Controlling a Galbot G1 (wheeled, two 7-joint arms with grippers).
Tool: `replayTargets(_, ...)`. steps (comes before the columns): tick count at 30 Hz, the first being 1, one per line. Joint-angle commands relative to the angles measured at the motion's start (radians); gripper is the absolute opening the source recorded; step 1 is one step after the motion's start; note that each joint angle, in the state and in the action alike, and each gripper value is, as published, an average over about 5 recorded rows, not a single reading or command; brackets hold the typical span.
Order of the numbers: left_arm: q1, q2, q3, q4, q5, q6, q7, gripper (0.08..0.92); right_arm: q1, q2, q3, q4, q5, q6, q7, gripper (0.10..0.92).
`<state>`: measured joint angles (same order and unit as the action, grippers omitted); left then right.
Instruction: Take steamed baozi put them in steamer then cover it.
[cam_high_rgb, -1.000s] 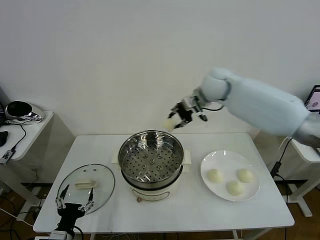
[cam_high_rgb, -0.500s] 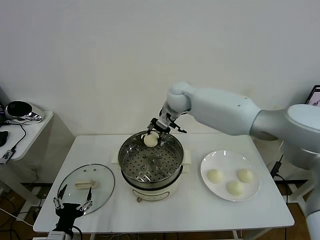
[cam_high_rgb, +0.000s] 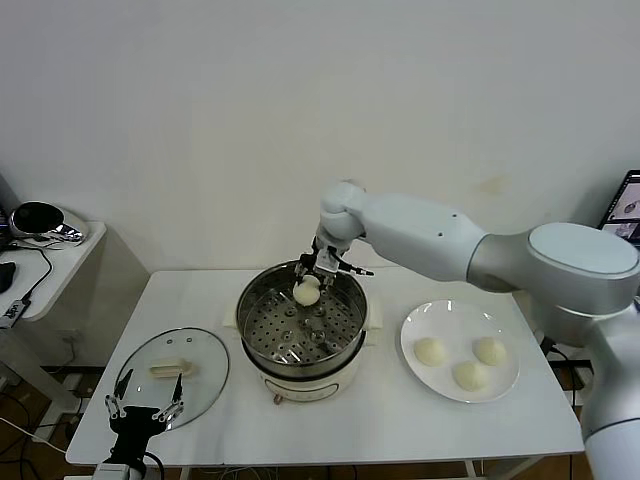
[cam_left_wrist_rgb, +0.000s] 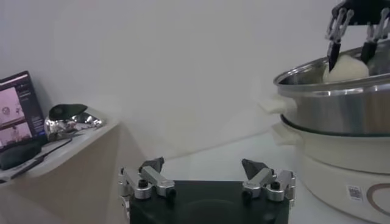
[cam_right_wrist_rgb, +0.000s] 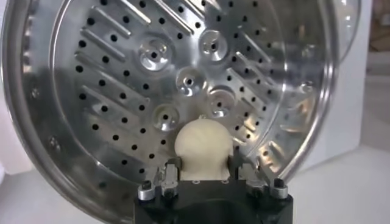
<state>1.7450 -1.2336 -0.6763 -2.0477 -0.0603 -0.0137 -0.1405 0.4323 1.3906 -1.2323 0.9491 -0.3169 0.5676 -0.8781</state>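
My right gripper (cam_high_rgb: 309, 278) is opening around a cream-white baozi (cam_high_rgb: 306, 291) inside the far part of the steel steamer (cam_high_rgb: 262, 303), just above the perforated tray (cam_right_wrist_rgb: 183, 79). In the right wrist view the baozi (cam_right_wrist_rgb: 203, 147) sits between the fingers. Three more baozi (cam_high_rgb: 430, 351) lie on the white plate (cam_high_rgb: 450, 316) at the right. The glass cover (cam_high_rgb: 205, 374) with its cream handle lies flat on the table left of the steamer. My left gripper (cam_high_rgb: 146, 410) is open and empty at the table's front left edge, near the cover.
A side table (cam_high_rgb: 60, 250) with a shiny dark object stands at the far left. The steamer's side and base show in the left wrist view (cam_left_wrist_rgb: 341, 122). The white table (cam_high_rgb: 350, 420) runs in front of the steamer.
My right gripper has carried the baozi from behind and above the steamer down into the pot. The left arm has not moved.
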Motion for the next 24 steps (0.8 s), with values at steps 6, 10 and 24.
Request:
replayTargets(6,0.001,-0.005,0.001,-0.001,0.002,-0.003,-0.001,0.823,-0.016,0.031,0.011,-0.049,-0.058,0.044,0.044,0.563)
replayTargets(10,0.001,-0.008,0.005,0.000,0.004,-0.005,-0.001,0.823,0.002,0.011,0.008,-0.023,-0.021,0.040,0.052,0.665)
replayTargets(24,0.012,-0.005,0.012,-0.030,0.013,0.002,0.002,0.823,0.329,-0.464,-0.106,0.609,0.607,-0.918,-0.123,0.823)
